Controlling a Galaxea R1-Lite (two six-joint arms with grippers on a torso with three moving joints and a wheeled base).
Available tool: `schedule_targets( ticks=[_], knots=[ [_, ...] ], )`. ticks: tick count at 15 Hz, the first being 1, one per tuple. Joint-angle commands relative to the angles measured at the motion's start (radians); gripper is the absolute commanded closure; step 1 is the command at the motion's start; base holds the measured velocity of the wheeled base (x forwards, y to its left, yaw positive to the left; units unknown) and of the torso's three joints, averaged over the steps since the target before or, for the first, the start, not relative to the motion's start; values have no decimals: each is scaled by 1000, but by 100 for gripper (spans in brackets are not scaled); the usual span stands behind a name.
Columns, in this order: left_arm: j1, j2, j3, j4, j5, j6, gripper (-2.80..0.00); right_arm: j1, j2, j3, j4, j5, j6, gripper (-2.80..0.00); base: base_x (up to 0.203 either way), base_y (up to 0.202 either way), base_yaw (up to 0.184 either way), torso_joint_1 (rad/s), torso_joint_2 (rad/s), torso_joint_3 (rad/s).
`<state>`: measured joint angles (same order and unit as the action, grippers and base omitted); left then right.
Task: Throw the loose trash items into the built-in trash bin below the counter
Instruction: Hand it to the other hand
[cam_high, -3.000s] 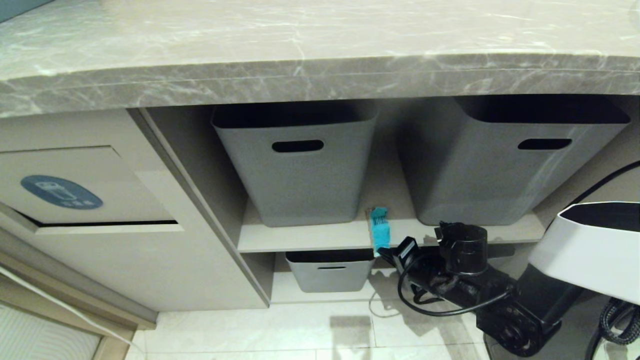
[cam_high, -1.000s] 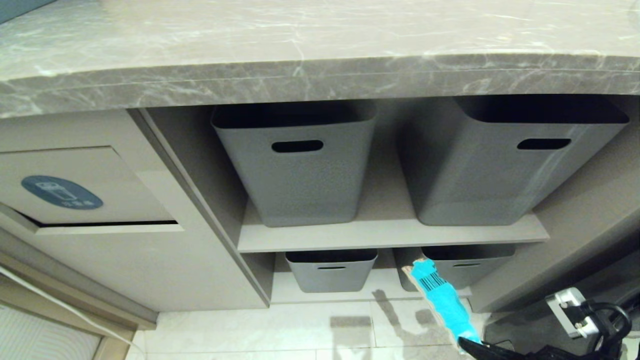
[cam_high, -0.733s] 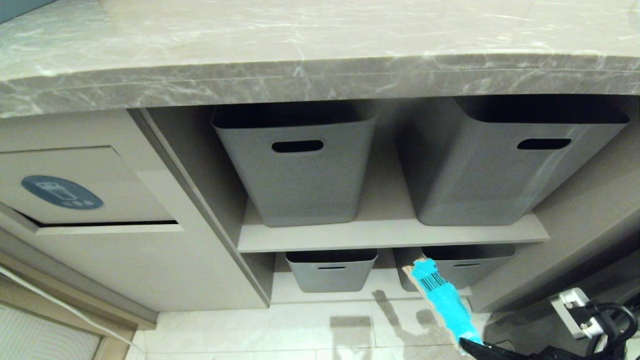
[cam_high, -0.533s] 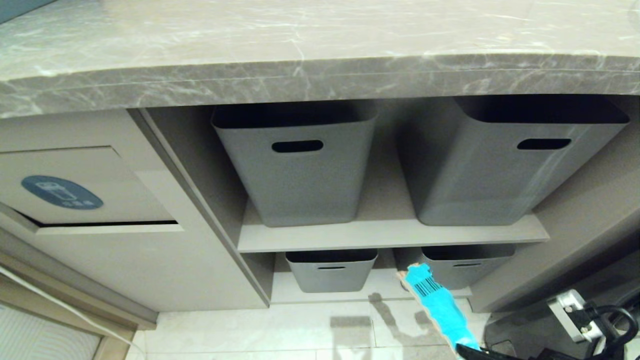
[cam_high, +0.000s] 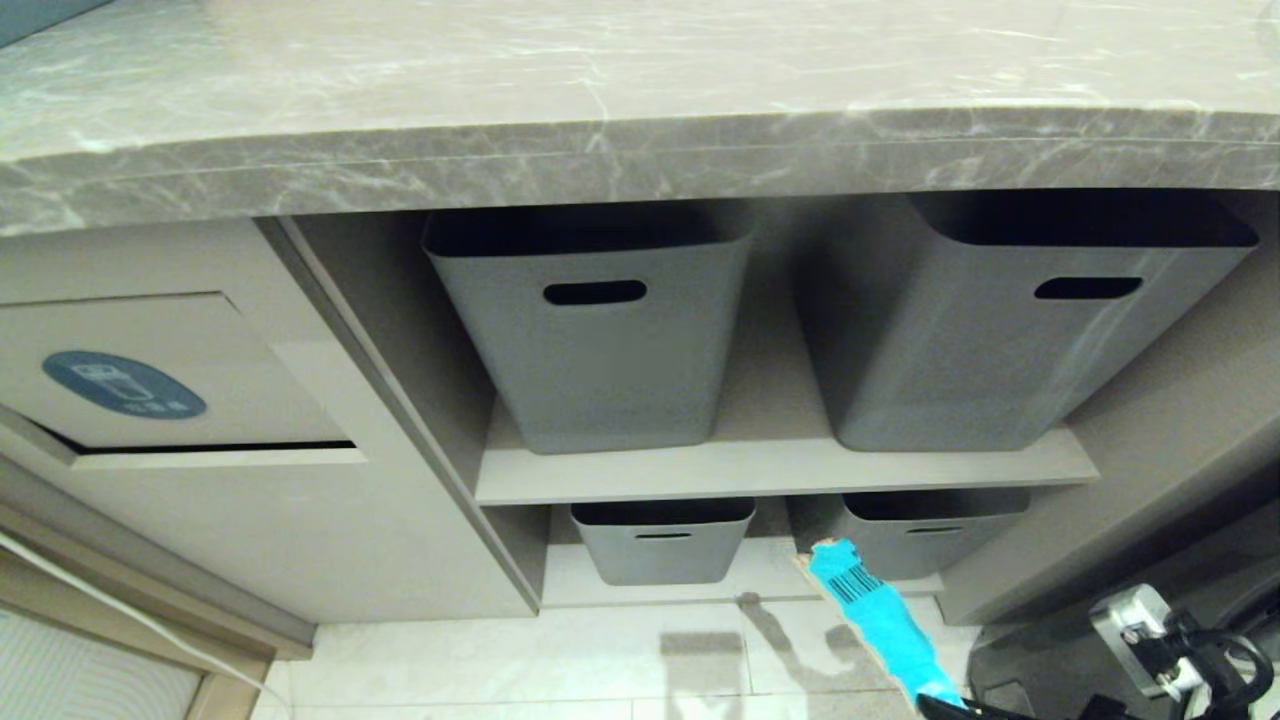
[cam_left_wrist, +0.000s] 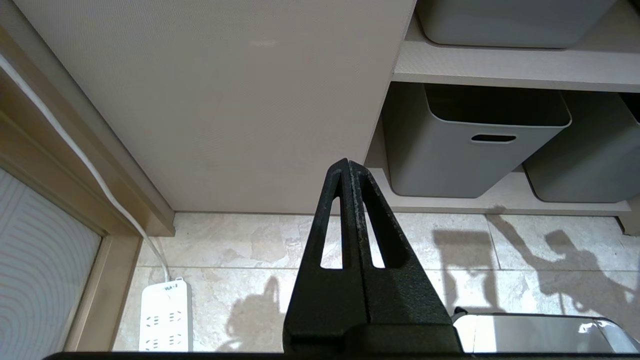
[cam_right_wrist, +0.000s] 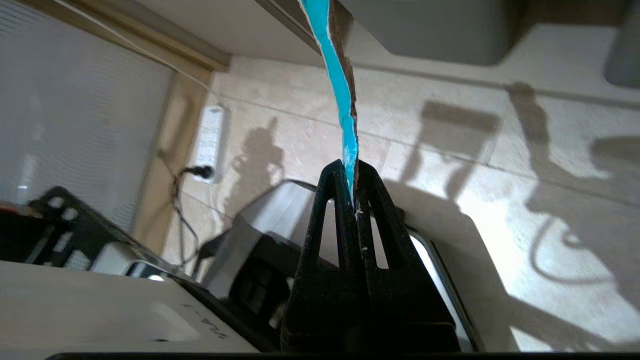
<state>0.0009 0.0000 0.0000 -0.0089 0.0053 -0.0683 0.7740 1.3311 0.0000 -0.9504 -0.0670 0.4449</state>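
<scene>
One scrap in play: right gripper pinching the teal barcoded wrapper by its lower end, strip poking up in front of the lower grey baskets, well right of the built-in trash bin. Needing now to carry it leftward to the flap, keeping the pinch firm, leading with the free end into the dark gap under the flap. Left gripper hanging closed and empty, below the bin's cabinet front.
</scene>
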Motion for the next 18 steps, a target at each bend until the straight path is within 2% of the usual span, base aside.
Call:
schedule_targets(
  ticks=[1, 6, 14, 17, 18],
  knots=[
    [1, 2, 2, 0, 1, -1, 0, -1, 5, 2, 26, -21, 3, 0, 0, 0, 0, 0, 0, 0],
    [1, 2, 2, 0, 1, -1, 0, -38, 28, -15, 49, -35, 5, 0, 0, 0, 0, 0, 0, 0],
    [-1, 2, 2, -6, -4, -16, 0, -45, 111, -219, 66, -34, -35, 0, 0, 0, 0, 0, 0, 0],
    [0, 18, -55, -7, 0, 6, 0, -33, 134, -245, 64, -33, -38, 0, 0, 0, 0, 0, 0, 0],
    [1, 30, -85, -5, -2, 50, 0, -29, 135, -246, 64, -33, -37, 0, 0, 0, 0, 0, 0, 0]
  ],
)
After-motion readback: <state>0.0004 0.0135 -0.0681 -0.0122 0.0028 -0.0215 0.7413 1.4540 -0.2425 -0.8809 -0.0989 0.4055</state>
